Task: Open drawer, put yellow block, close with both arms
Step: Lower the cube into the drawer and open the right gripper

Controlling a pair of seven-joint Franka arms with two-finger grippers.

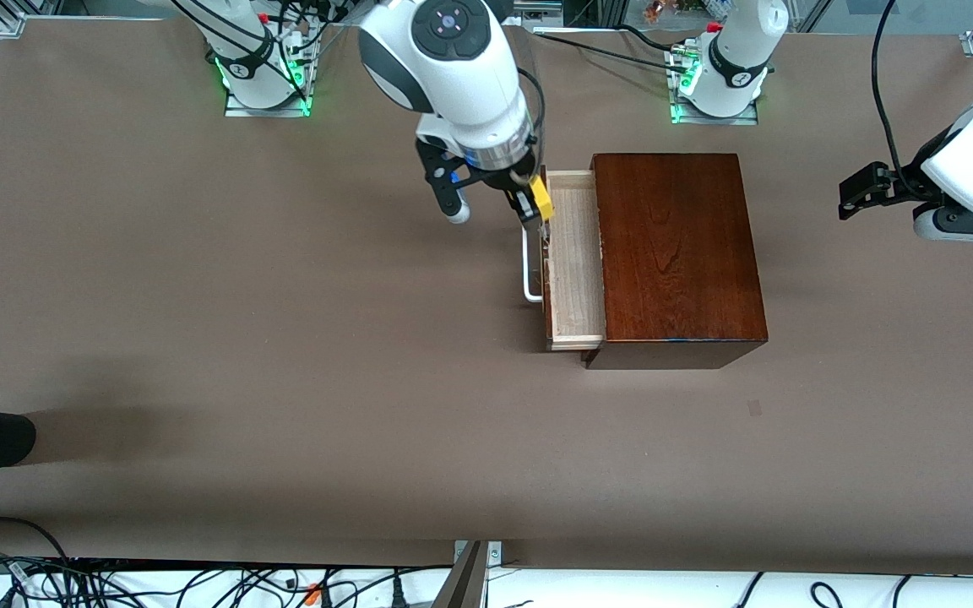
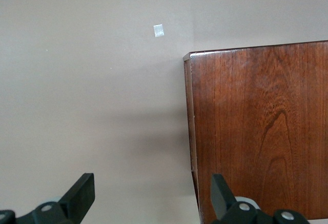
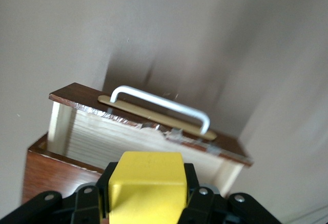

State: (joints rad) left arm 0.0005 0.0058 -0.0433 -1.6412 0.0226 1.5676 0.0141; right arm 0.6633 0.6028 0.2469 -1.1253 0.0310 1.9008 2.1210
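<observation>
Block (image 1: 542,199) in right pincer (image 1: 535,211) over open drawer (image 1: 575,270).

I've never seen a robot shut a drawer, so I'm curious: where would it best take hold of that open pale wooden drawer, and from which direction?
Probably by the white U-shaped bar handle on the pale wooden drawer's dark front. The bar stands off the front, leaving a gap for a finger, so a tool can come down from above and close across it.
</observation>
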